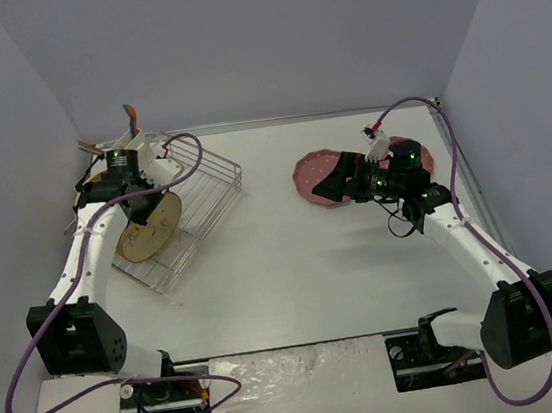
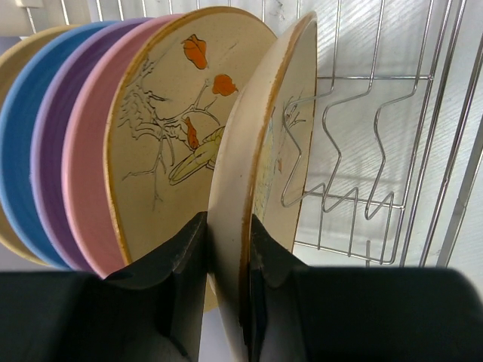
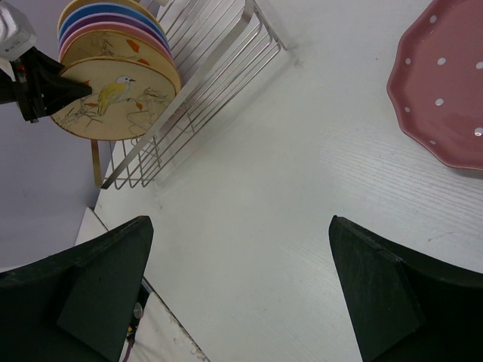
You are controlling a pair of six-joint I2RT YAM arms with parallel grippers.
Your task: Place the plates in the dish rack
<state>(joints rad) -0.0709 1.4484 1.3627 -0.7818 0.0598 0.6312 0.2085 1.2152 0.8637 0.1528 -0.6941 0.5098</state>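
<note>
White table [image 1: 295, 275], grey walls [image 1: 235, 40], left gripper [image 2: 226, 230] clamping cream plate [image 2: 268, 113], right gripper [image 3: 240, 226] spread wide.

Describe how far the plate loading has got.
Done: five plates stand in the dish rack. In hand: the left gripper holds a cream floral plate upright at the row's end. Left: dark-pink dotted plates lie on the table, near the open right gripper.

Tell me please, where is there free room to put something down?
The widest bare patch of the table lies between the dish rack and the dotted pink plate, down to the arm bases. In the rack, the wire slots on one side of the floral plate that the left gripper holds are free; on the other, five plates stand packed.
</note>
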